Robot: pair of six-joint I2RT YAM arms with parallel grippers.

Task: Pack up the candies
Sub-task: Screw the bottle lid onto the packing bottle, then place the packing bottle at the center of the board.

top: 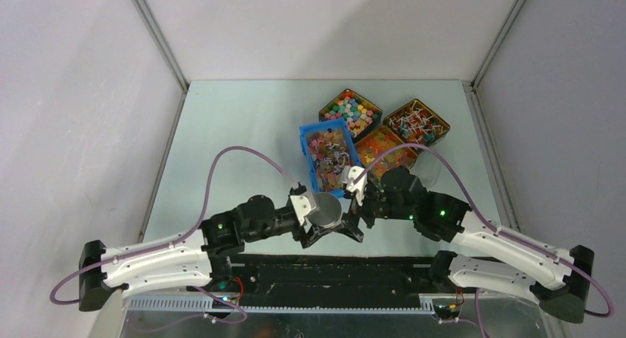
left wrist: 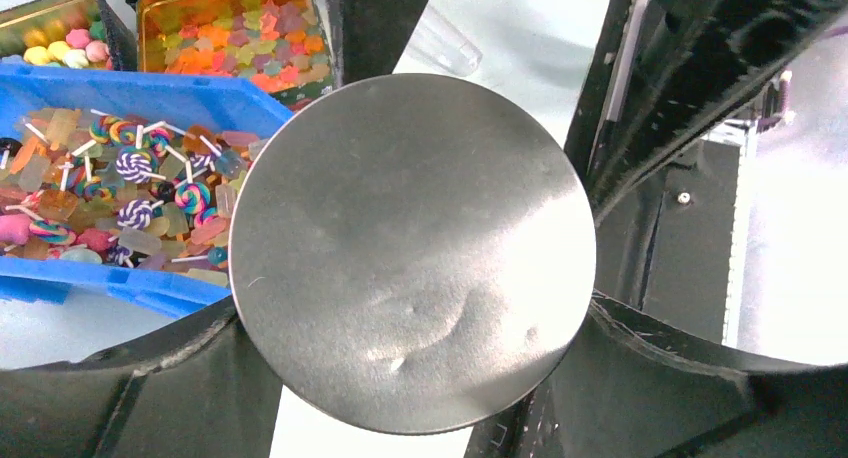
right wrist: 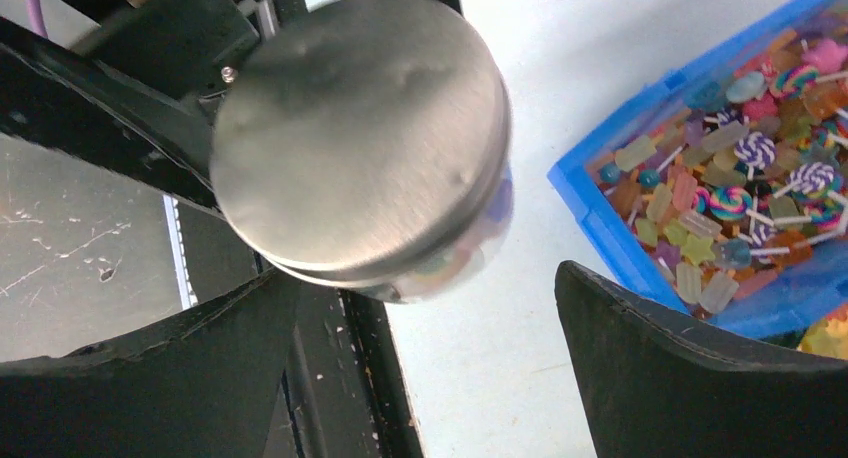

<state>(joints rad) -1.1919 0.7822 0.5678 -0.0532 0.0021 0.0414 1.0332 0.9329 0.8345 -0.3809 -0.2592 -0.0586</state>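
Just nearside of the blue bin (left wrist: 150,90), my left claw (left wrist: 415,318) pinches the steel-lidded jar (left wrist: 410,208); right claw (right wrist: 430,278) gapes wide, so I'd withdraw it straight, not nudging the jar

I'm looking into a robot lab cell, plain white panels (top: 310,28) walling the table (top: 236,131), metal frame posts (top: 157,34) at its far corners

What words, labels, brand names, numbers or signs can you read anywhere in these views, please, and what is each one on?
No readable text in any view.
The round silver metal lid is plain brushed metal with no print.
The blue plastic bin shows no label.
The gold metal tins show no marking that can be made out.
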